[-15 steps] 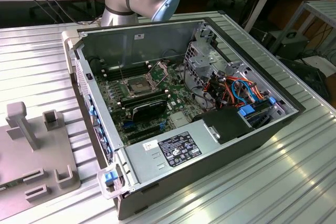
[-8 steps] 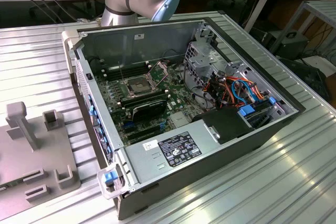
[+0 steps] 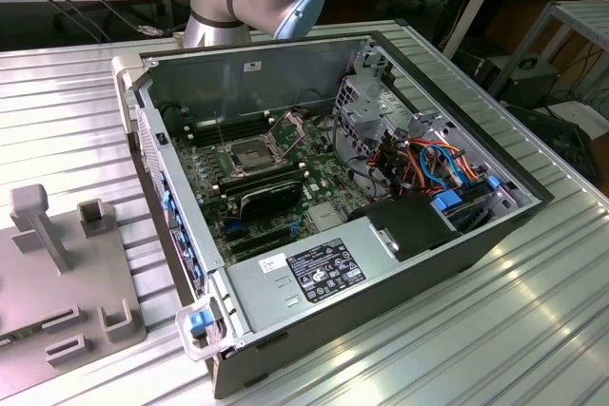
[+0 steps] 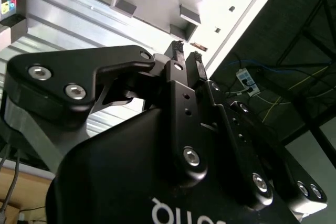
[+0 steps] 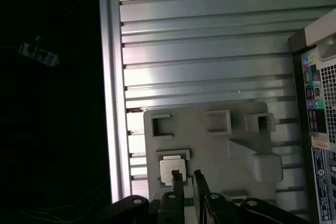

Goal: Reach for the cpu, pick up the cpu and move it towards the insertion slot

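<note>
Cpu (image 5: pixel 169 169) lies in a pocket of the grey holder plate (image 5: pixel 210 145), one edge hidden from me behind the gripper (image 5: pixel 188 178), whose fingers stand narrowly apart holding nothing, well apart from the insertion slot (image 3: pixel 249 154) in the computer case (image 3: pixel 447 263)

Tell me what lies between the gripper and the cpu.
Nothing. In the first wrist view the gripper hangs right at the cpu, which lies in the grey holder; no other thing stands between them.

Pale silver cpu (image 5: pixel 172 168); grey holder (image 5: pixel 215 142); ribbed table (image 5: pixel 210 51).
</note>
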You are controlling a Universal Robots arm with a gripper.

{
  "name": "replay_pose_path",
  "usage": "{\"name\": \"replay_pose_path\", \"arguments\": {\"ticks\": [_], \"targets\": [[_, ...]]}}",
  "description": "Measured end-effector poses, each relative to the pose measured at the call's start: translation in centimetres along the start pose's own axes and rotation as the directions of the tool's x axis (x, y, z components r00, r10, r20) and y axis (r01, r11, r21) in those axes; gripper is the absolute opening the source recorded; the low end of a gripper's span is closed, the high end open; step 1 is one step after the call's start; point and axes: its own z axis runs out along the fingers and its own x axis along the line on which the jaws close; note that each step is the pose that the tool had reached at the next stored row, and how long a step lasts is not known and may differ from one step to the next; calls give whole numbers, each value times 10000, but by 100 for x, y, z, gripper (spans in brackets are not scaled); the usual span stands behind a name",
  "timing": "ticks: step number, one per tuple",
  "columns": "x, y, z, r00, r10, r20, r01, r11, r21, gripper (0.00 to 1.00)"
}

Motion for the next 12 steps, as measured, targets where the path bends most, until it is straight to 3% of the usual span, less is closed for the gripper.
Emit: {"name": "replay_pose_path", "arguments": {"ticks": [4, 6, 12], "targets": [[146, -15, 20, 10000, 4, -96, -4, 10000, 7, 23], [161, -16, 23, 9999, 4, -123, -4, 10000, 9, 23], [162, -16, 24, 9999, 5, -125, -5, 10000, 10, 23]]}}
